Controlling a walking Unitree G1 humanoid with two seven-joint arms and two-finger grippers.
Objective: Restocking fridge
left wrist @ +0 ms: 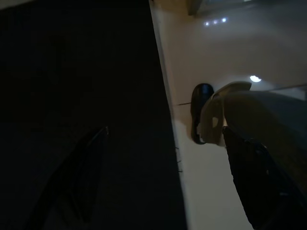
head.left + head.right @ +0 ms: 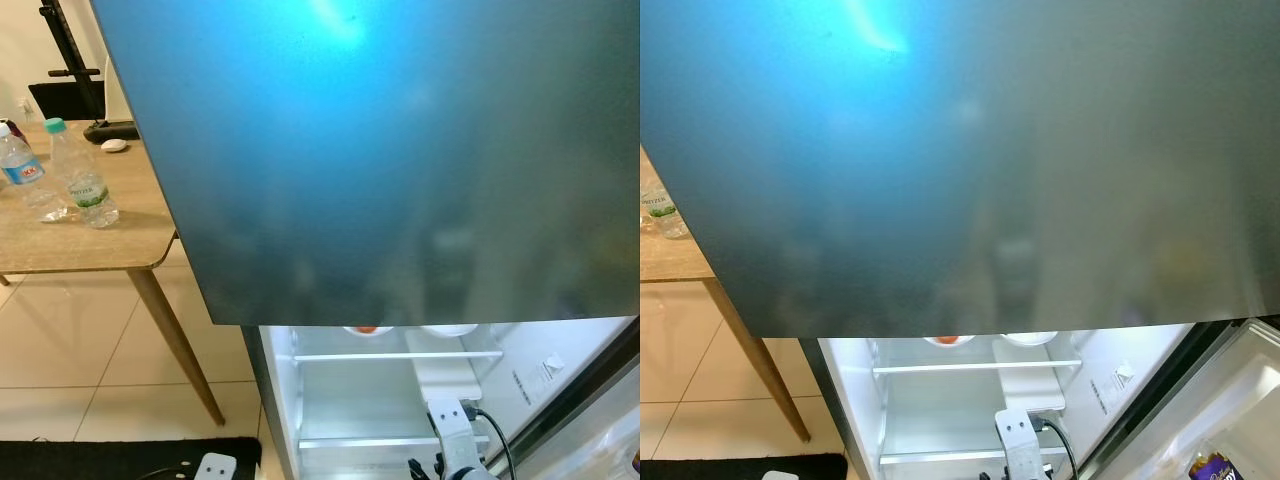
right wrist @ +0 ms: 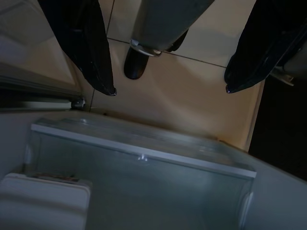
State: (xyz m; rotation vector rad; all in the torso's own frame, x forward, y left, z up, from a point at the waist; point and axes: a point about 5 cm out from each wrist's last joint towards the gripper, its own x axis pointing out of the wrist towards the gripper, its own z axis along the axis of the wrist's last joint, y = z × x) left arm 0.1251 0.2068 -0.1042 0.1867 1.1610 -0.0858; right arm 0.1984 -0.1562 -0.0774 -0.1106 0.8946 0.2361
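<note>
- The fridge (image 2: 380, 400) is open below its big dark upper door (image 2: 400, 150); the water bottles (image 2: 82, 178) wait on the worktop (image 2: 100, 240) beside it.
- The right gripper (image 3: 170, 91) hangs in front of the fridge, fingers spread and empty. The left gripper's fingers: cannot tell.
- Turning for a bottle, an arm could bump the fridge or the worktop.

No text reads clearly: the clear plastic water bottle with the red-and-blue label (image 2: 20, 164) and its green-labelled neighbour (image 2: 84, 178) stay too blurred.

The closed upper fridge door (image 2: 400, 160) hides most of the compartment; two bowls (image 2: 367, 328) above the right gripper (image 3: 170, 90) peek out, contents unreadable
</note>
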